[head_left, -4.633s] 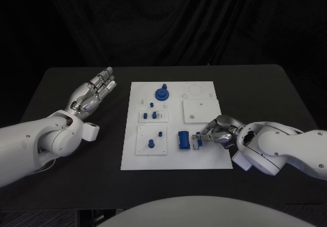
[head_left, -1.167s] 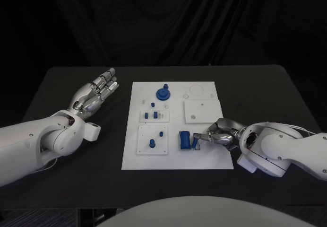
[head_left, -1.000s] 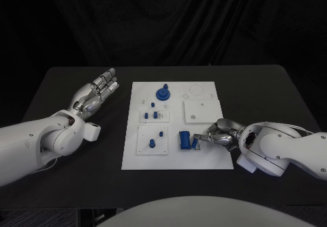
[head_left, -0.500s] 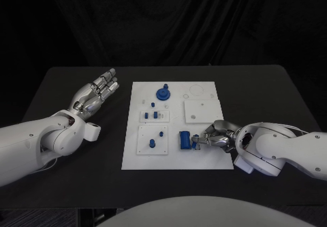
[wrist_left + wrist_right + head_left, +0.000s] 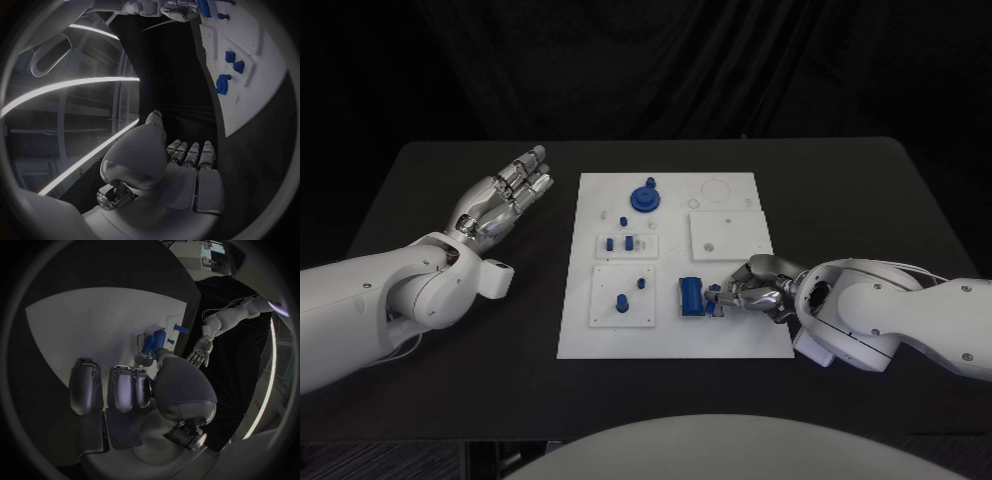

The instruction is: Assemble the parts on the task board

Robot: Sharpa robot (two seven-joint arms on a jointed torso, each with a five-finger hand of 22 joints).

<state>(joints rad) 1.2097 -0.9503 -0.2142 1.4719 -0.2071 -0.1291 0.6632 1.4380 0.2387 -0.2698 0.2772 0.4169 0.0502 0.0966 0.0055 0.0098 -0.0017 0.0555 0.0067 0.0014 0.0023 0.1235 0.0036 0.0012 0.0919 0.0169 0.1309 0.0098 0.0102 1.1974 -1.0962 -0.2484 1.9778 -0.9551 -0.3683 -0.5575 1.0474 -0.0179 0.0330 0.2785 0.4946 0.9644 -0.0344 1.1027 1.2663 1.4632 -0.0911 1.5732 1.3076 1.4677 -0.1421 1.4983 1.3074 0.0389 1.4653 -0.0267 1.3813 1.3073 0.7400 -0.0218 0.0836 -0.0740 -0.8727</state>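
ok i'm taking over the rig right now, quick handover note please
Left hand: open, holding nothing, over the table left of the task board.
Right hand: at the board's right edge, fingers at the small blue piece beside the blue cylinder; whether it grips is unclear.
Done: a blue knob and small blue pieces stand in the board.
Left: seating the small blue piece beside the cylinder.

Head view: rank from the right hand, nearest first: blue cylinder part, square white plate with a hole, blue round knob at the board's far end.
1. Blue cylinder part, right beside the right hand.
2. Square white plate, just beyond the hand.
3. Blue round knob, far end of the task board.
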